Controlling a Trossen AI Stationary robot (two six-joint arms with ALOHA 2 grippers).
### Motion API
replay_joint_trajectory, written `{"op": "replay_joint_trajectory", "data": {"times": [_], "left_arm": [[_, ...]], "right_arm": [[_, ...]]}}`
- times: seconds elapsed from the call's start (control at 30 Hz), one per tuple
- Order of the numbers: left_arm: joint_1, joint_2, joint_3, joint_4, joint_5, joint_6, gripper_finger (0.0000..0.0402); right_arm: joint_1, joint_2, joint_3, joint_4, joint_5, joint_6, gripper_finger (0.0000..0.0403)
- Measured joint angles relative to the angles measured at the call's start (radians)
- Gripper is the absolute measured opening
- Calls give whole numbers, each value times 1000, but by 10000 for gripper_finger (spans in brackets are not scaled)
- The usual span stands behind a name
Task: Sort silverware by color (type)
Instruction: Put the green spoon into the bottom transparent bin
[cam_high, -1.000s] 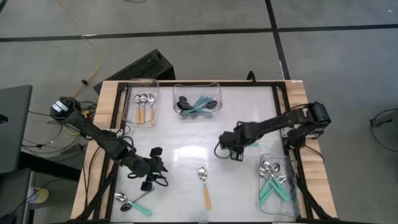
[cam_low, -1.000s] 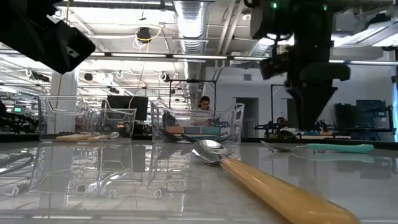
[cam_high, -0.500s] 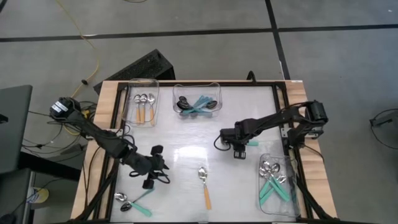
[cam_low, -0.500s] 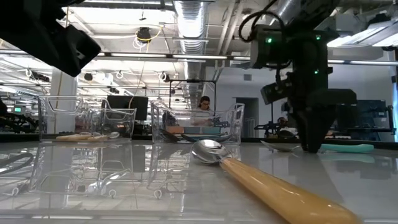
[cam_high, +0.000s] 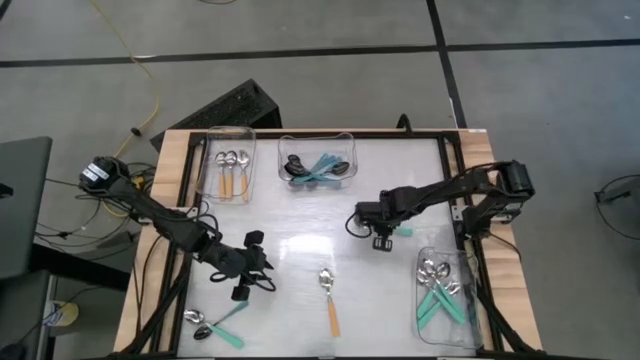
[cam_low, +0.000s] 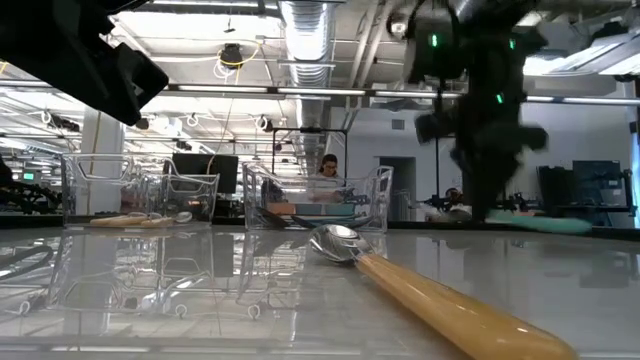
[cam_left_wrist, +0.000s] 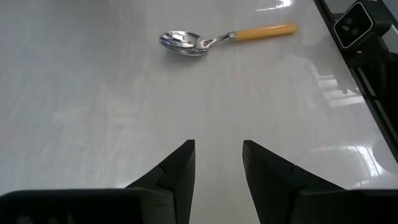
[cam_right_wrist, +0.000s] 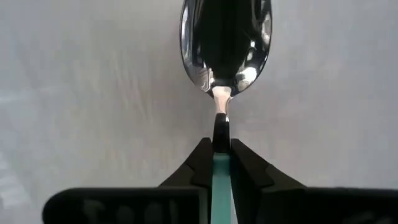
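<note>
Teal-handled spoon (cam_right_wrist: 225, 37) now off the table, neck pinched in right pincer (cam_right_wrist: 221, 163); left pincer (cam_left_wrist: 217, 163) spread

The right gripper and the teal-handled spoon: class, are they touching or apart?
Touching. The right wrist view shows the right gripper with its jaws closed against both sides of the teal-handled spoon, with no gap visible at the neck.
</note>
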Motion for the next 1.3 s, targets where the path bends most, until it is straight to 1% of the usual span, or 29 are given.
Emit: {"op": "replay_joint_trajectory", "data": {"times": [0.1,0.2,0.33,0.43,0.53,0.67,0.8,0.93,1.0,1.07,1.17,1.3], "left_arm": [[0,0,0,1,3,-5,118],[0,0,0,1,6,-8,118],[0,0,0,1,6,-11,118],[0,0,0,0,6,1,118],[0,0,0,-3,6,11,118],[0,0,0,-3,10,27,118],[0,0,0,-3,39,76,118],[0,0,0,-3,42,112,118],[0,0,0,-3,42,116,118],[0,0,0,-2,42,116,118],[0,0,0,-2,42,116,118],[0,0,0,-2,42,104,118]], "right_arm": [[0,-64,52,-24,26,15,51],[0,-134,124,-72,29,100,51],[31,-220,226,-150,-19,318,51],[101,-268,278,-218,-44,550,51],[207,-309,302,-281,-75,832,51],[426,-323,301,-372,-75,1225,51],[652,-288,301,-465,-81,1592,52],[831,-235,301,-534,-81,1883,57],[896,-208,301,-548,-84,1977,57],[940,-185,301,-544,-85,2026,58],[958,-153,301,-546,-85,2027,59],[942,-131,301,-562,-92,2025,72]]}}
